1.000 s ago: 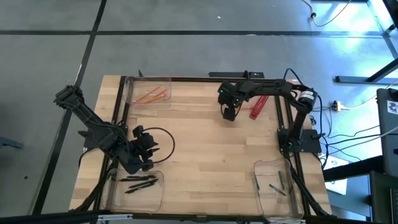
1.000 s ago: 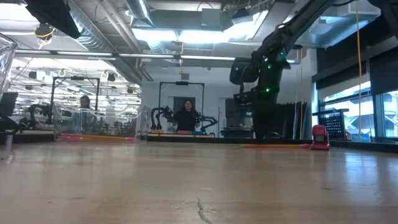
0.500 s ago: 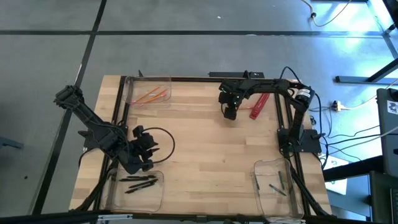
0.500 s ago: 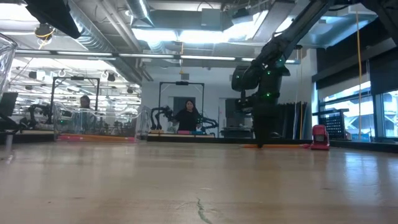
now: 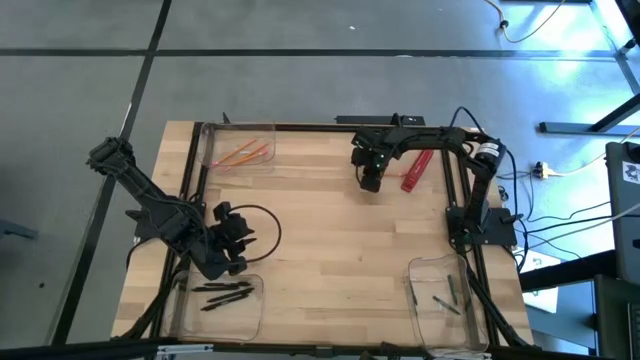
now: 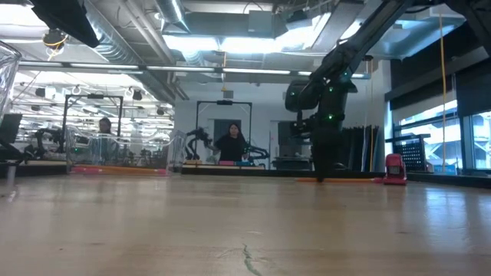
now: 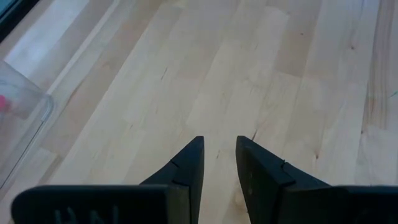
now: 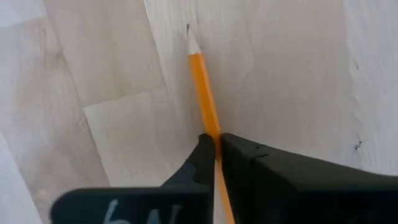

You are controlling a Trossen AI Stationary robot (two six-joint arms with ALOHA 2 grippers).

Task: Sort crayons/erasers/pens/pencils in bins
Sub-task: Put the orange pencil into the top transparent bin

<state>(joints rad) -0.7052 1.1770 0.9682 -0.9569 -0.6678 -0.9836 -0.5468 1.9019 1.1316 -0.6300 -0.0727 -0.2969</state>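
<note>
The right pincer (image 8: 216,146) has dropped beside the red stapler (image 5: 416,170) and clenched an orange pencil (image 8: 204,87), ready to lift it binward.

Bins: we see three on the tabletop (image 5: 330,240); pencils (image 5: 243,154) far-left, pens (image 5: 222,292) near-left.
Right end effector (image 8: 216,149): far side, clamping a pencil (image 8: 204,93).
Left end effector (image 7: 219,163): near-left.
</note>
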